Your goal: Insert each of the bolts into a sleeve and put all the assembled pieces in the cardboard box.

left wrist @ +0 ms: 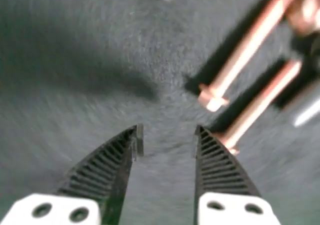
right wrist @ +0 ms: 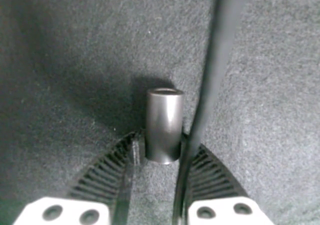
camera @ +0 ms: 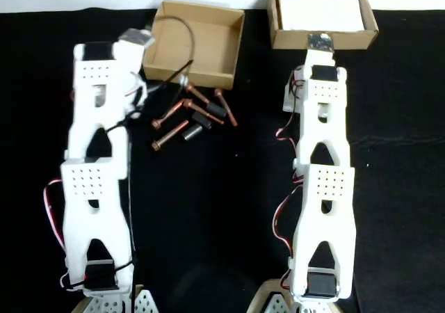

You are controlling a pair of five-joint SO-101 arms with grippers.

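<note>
Copper bolts (left wrist: 250,45) lie just ahead of the open, empty left gripper (left wrist: 165,132) on the black counter (left wrist: 75,60), with their long axes slanting away from it. The right gripper (right wrist: 162,137) grips a dark sleeve (right wrist: 164,120), whose axis points straight out, with a cable (right wrist: 215,60) beside it. The cardboard box (camera: 188,66) stands near the left gripper. The bolts' far ends are in view.

On the worktop (camera: 229,209) I count five copper bolts (camera: 170,135) and, as best I can tell, three dark sleeves (camera: 191,133); a fourth sleeve (right wrist: 164,125) shows on the right wrist camera. There are two cardboard boxes (camera: 188,69) and two arms (camera: 94,181).
</note>
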